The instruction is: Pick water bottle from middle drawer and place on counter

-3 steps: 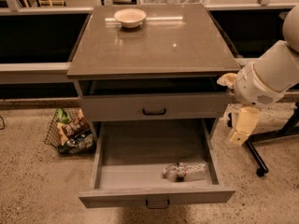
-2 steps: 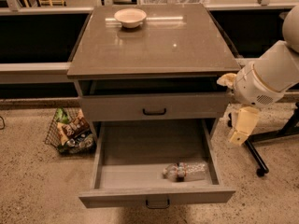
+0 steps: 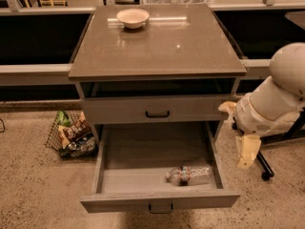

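The water bottle [image 3: 188, 174] lies on its side in the open middle drawer [image 3: 159, 202], near the front right corner. It is clear plastic with a dark reddish band. The drawer is pulled fully out at the bottom of the cabinet. The counter [image 3: 157, 46] is the glossy grey-brown top above it. My gripper [image 3: 248, 151] hangs from the white arm to the right of the cabinet, level with the open drawer and outside it. It is apart from the bottle and holds nothing that I can see.
A beige bowl [image 3: 133, 17] stands at the back of the counter. A closed grey drawer front [image 3: 157, 109] with a black handle sits one tier above. A wire basket of snack bags [image 3: 71, 137] is on the floor to the left. A chair base [image 3: 264, 173] is on the right.
The arm and gripper have dropped a little beside the cabinet's right side. The bottle and drawer have not moved.
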`<state>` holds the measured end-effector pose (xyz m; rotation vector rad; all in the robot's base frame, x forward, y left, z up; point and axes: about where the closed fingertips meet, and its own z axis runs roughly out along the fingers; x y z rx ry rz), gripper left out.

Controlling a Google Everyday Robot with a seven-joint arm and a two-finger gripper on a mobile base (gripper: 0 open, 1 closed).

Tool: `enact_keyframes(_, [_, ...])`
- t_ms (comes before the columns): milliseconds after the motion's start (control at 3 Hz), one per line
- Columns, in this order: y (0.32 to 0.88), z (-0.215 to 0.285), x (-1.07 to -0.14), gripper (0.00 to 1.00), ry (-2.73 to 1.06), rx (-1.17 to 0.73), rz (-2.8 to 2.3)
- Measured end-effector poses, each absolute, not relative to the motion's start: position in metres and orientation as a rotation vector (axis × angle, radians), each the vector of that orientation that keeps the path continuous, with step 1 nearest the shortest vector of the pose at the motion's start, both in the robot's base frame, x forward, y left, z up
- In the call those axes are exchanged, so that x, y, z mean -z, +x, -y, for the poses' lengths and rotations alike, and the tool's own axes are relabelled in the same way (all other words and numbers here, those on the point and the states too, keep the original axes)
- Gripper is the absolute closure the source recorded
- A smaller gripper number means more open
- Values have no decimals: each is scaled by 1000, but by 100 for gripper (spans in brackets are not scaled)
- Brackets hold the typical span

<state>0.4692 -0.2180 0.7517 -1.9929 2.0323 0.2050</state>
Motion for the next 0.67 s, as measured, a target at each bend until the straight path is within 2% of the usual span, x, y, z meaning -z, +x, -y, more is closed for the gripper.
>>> enact_keyframes(667, [482, 240, -645, 0, -2012, -322, -2016])
